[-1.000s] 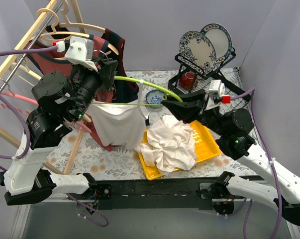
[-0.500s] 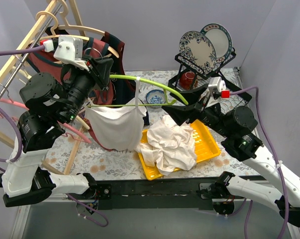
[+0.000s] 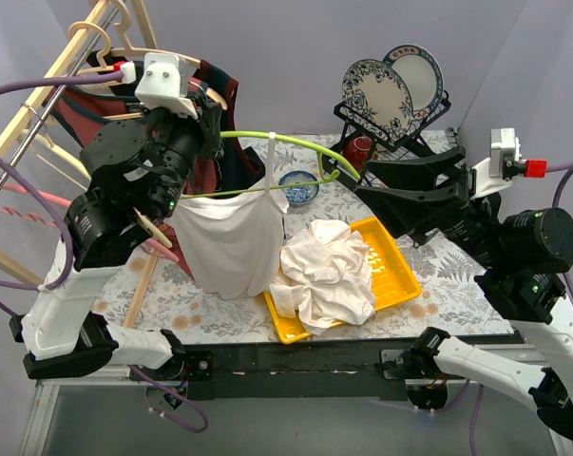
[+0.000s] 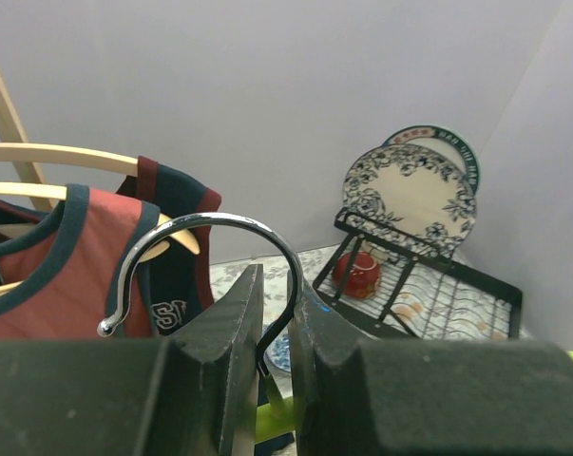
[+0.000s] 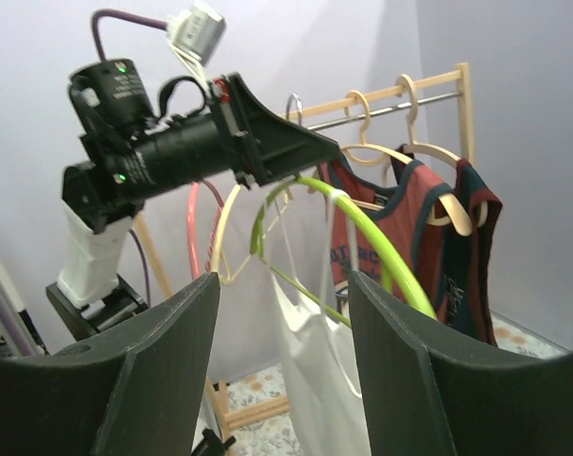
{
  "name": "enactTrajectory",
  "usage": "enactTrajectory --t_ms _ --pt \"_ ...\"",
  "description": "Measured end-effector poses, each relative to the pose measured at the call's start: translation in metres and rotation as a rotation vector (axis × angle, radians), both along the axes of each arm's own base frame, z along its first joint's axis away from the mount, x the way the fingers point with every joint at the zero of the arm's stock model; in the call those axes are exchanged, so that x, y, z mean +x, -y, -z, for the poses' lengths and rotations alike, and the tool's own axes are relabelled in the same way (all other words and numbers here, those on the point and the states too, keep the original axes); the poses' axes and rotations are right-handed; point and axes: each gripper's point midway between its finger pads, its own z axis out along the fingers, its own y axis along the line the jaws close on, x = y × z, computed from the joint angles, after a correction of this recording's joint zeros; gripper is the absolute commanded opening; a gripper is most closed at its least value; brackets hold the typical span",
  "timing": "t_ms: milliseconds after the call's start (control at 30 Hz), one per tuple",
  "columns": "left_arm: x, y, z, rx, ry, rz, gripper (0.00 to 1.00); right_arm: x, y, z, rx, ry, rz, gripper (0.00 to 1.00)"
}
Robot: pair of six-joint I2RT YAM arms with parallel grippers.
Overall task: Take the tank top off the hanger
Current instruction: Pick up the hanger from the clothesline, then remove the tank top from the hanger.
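Note:
A white tank top (image 3: 234,242) hangs by thin straps from a lime-green hanger (image 3: 296,147) held up over the table. My left gripper (image 3: 213,128) is shut on the hanger's metal hook (image 4: 267,237); in the left wrist view the left gripper (image 4: 275,304) pinches the wire, with green plastic (image 4: 272,413) below. My right gripper (image 3: 362,185) is open and empty, its jaws facing the hanger's right end, just apart from it. In the right wrist view the right gripper (image 5: 281,313) frames the tank top (image 5: 324,380) and the green hanger (image 5: 381,247).
A yellow tray (image 3: 405,275) holds a heap of white cloth (image 3: 329,271). A black dish rack (image 3: 400,142) with plates (image 3: 381,90) and a red cup (image 3: 360,150) stands at the back right. A blue bowl (image 3: 297,187) sits behind the tank top. A wooden clothes rack (image 3: 39,95) with red jerseys (image 3: 219,95) stands left.
My left gripper has kept the green hanger at about the same height, and the tank top hangs much as before. My right arm has risen and drawn back to the right, jaws open toward the hanger's end.

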Motion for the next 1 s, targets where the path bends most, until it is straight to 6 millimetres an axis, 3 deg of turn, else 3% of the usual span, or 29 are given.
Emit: enactTrajectory --t_ms 133,333,467,600,767,867,967,1000 --pt "0.010 0.002 0.008 0.038 -0.017 -0.044 0.00 -0.002 -0.010 -0.016 0.013 -0.010 -0.053 0.61" --pt "0.013 -0.003 0.011 0.053 -0.023 -0.090 0.00 0.033 -0.057 -0.015 -0.043 -0.086 -0.086 0.64" --pt "0.014 -0.007 0.010 0.052 -0.025 -0.109 0.00 0.067 -0.094 0.013 -0.119 -0.185 -0.071 0.64" --pt "0.014 -0.009 0.009 0.049 -0.026 -0.121 0.00 0.086 -0.117 0.046 -0.194 -0.269 -0.055 0.64" --pt "0.014 -0.010 0.009 0.050 -0.028 -0.126 0.00 0.090 -0.130 0.056 -0.212 -0.300 -0.041 0.63" --pt "0.014 -0.010 0.009 0.048 -0.028 -0.126 0.00 0.088 -0.132 0.055 -0.205 -0.301 -0.033 0.57" --pt "0.014 -0.010 0.009 0.044 -0.029 -0.125 0.00 0.089 -0.135 0.052 -0.191 -0.294 -0.032 0.48" --pt "0.014 -0.010 0.009 0.043 -0.030 -0.125 0.00 0.090 -0.137 0.052 -0.186 -0.292 -0.029 0.40"
